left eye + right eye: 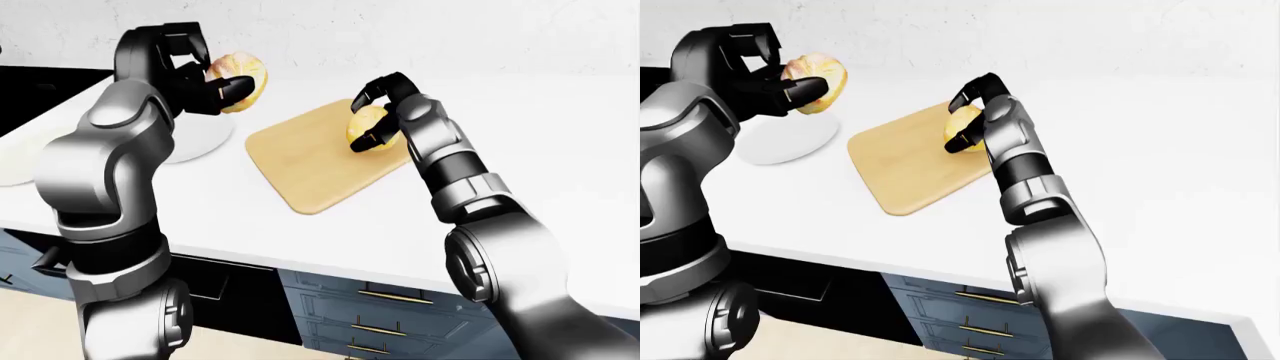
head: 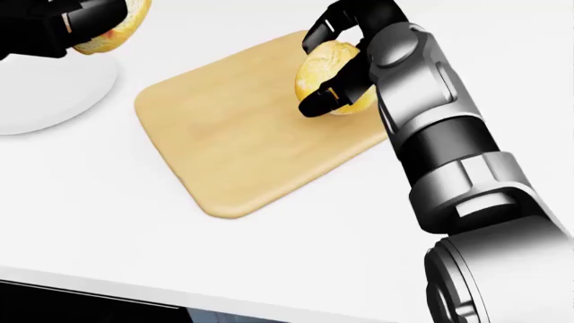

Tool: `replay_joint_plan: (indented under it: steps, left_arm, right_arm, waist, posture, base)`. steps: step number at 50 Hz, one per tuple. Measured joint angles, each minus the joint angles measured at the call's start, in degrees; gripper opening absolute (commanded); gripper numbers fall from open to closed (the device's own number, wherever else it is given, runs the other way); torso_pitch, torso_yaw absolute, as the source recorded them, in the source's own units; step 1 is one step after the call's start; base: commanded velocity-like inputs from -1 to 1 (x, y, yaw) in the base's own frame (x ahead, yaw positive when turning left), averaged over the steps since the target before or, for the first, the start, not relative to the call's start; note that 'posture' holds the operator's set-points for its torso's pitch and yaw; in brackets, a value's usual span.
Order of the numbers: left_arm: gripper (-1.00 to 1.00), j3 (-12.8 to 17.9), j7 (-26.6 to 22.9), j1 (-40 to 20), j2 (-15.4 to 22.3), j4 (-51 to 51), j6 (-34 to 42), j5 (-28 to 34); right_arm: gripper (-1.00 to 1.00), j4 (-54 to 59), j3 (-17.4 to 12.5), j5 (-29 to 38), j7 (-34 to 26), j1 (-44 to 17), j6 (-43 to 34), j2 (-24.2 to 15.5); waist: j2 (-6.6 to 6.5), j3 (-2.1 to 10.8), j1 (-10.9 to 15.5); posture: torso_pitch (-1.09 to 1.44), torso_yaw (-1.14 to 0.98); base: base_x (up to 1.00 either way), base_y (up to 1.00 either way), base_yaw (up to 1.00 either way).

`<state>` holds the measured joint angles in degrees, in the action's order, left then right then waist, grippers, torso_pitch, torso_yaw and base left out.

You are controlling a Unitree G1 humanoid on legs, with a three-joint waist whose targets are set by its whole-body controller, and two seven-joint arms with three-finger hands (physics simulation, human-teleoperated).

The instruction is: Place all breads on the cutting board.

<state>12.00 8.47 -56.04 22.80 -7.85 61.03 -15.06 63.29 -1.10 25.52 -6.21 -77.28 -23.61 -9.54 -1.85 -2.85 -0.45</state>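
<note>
Broadly: white desk (image 2: 108, 202) carrying cutting board (image 2: 233, 141) and white plate (image 1: 200, 139). Right hand (image 2: 336, 64) clasping a bread roll (image 2: 328, 74) over the board's right part. Left hand (image 1: 195, 79) gripping another roll (image 1: 243, 79) above the plate.

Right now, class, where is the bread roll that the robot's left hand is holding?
In the left-eye view the bread roll sits at upper left, gripped in the left hand above the white plate, left of the cutting board.
</note>
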Motion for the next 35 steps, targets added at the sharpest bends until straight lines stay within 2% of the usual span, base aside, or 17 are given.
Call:
replay_joint_plan:
  steps: [5, 6, 7, 11, 14, 19, 22, 25, 29, 31, 35]
  left_arm:
    - [-1.0, -0.05, 0.05, -0.3, -0.03, -0.09, 0.39, -0.17]
    - [-1.0, -0.02, 0.05, -0.22, -0.03, -0.24, 0.33, -0.21]
    - [-1.0, 0.01, 0.04, -0.07, -0.01, -0.4, 0.28, -0.26]
    - [-1.0, 0.23, 0.1, 0.22, 0.04, -0.5, 0.24, -0.39]
    - [-1.0, 0.27, 0.23, 0.25, 0.03, -0.51, 0.35, -0.45]
    - [-1.0, 0.21, 0.38, 0.2, -0.03, -0.72, 0.59, -0.65]
    - [-1.0, 0.22, 0.44, 0.1, 0.06, -0.82, 0.8, -0.77]
    - [-1.0, 0.25, 0.52, 0.01, 0.09, -0.91, 0.93, -0.84]
    - [-1.0, 0.22, 0.56, -0.01, 0.07, -0.89, 0.84, -0.93]
    - [-1.0, 0.21, 0.63, 0.07, 0.0, -1.01, 0.86, -0.97]
    - [-1.0, 0.16, 0.69, -0.01, 0.05, -1.1, 1.19, -1.09]
  right_arm:
    - [-1.0, 0.25, -0.08, 0.23, 0.57, -0.09, 0.4, 0.26]
    - [-0.87, 0.33, -0.05, 0.26, 0.63, -0.14, 0.47, 0.32]
    - [-0.84, 0.45, -0.07, 0.29, 0.77, -0.18, 0.6, 0.37]
    - [-0.92, 0.69, -0.12, 0.39, 1.19, -0.17, 0.96, 0.47]
    - [-0.76, 0.62, -0.09, 0.42, 1.26, -0.08, 0.9, 0.66]
    - [-0.72, 0.76, -0.07, 0.39, 1.29, 0.03, 0.95, 0.83]
    - [-0.55, 0.87, -0.06, 0.4, 1.33, -0.05, 0.86, 0.85]
    - [-0.5, 0.5, 0.03, 0.48, 1.38, 0.1, 0.75, 0.98]
    - [-0.07, 0.66, 0.1, 0.56, 1.32, 0.13, 0.86, 1.02]
    - [0.03, 0.62, 0.05, 0.58, 1.33, 0.2, 0.86, 1.02]
    - [0.03, 0.23, 0.09, 0.65, 1.31, 0.52, 0.64, 1.03]
  waist:
    - [0.06, 0.01, -0.05]
    - [0.06, 0.04, -0.06]
    - [0.05, 0.07, -0.07]
    - [0.08, 0.12, -0.05]
    - [0.13, 0.11, -0.04]
    - [0.17, 0.08, -0.01]
    - [0.17, 0.04, -0.03]
    - [0.17, 0.08, -0.03]
    - [0.16, 0.08, -0.02]
    - [0.16, 0.09, -0.02]
    - [0.19, 0.05, -0.02]
  posture:
    - [0.0, 0.0]
    - [0.0, 0.0]
    - [0.0, 0.0]
    - [0.0, 0.0]
    - [0.0, 0.0]
    - [0.0, 0.0]
    - [0.0, 0.0]
    - [0.0, 0.0]
    - [0.0, 0.0]
    - [0.0, 0.0]
    - [0.0, 0.0]
  base:
    - [0.0, 0.0, 0.0]
    - [0.0, 0.0, 0.0]
    - [0.0, 0.0, 0.0]
    - [0.0, 0.0, 0.0]
    - [0.0, 0.0, 0.0]
    - [0.0, 0.0, 0.0]
    - [0.0, 0.0, 0.0]
    - [0.0, 0.0, 0.0]
    - [0.0, 0.0, 0.0]
    - [0.0, 0.0, 0.0]
    - [0.0, 0.0, 0.0]
